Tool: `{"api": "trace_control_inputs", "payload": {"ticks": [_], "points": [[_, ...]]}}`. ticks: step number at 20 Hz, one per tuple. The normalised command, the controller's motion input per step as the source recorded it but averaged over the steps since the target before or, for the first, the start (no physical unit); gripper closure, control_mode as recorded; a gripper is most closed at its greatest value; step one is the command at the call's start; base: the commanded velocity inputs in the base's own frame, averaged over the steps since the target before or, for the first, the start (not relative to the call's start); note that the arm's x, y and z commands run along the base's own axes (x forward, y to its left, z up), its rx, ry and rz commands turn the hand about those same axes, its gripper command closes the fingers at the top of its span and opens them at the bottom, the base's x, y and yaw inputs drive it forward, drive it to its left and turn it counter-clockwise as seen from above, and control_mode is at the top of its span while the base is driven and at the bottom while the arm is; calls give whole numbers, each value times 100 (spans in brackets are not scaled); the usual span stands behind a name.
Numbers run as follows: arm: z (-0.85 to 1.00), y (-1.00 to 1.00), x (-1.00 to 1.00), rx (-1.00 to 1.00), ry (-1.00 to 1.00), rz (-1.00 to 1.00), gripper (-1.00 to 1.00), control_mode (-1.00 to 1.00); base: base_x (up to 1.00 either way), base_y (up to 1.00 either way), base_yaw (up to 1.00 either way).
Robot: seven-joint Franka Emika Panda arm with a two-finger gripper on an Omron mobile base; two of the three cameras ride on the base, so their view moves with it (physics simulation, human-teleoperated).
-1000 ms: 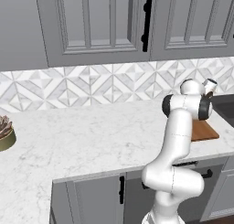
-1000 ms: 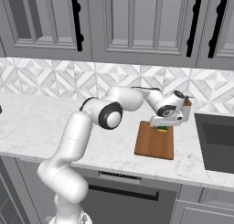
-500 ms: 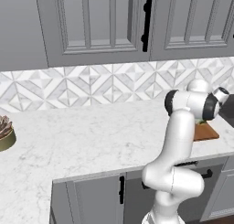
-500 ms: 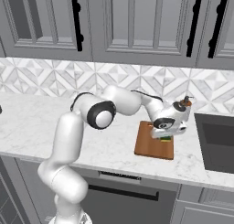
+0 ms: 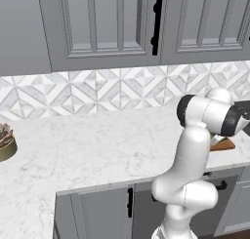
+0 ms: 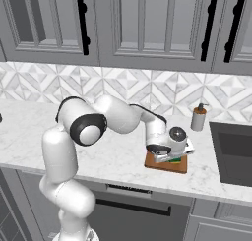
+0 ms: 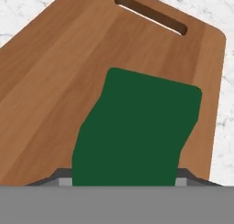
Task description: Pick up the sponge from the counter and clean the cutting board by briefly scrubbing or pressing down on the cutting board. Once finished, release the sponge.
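Pressing sponge (image 7: 137, 131) flat onto cutting board (image 7: 59, 81), green face toward camera. Your gripper (image 6: 170, 154) pinches it low over board near counter (image 6: 118, 161) edge, positioned for scrub. Release not yet due.

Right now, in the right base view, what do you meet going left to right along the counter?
Robot arm's dark shoulder joint → hand low over the cutting board, with the sponge under it → soap dispenser → sink.
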Motion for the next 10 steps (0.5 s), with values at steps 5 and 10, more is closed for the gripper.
{"api": "trace_control_inputs", "payload": {"ticks": [5, 10], "points": [[0, 8, -2, 5, 5, -1, 100, -100, 0, 0, 0], [0, 37, 0, 4, 7, 20, 100, -100, 0, 0, 0]]}}
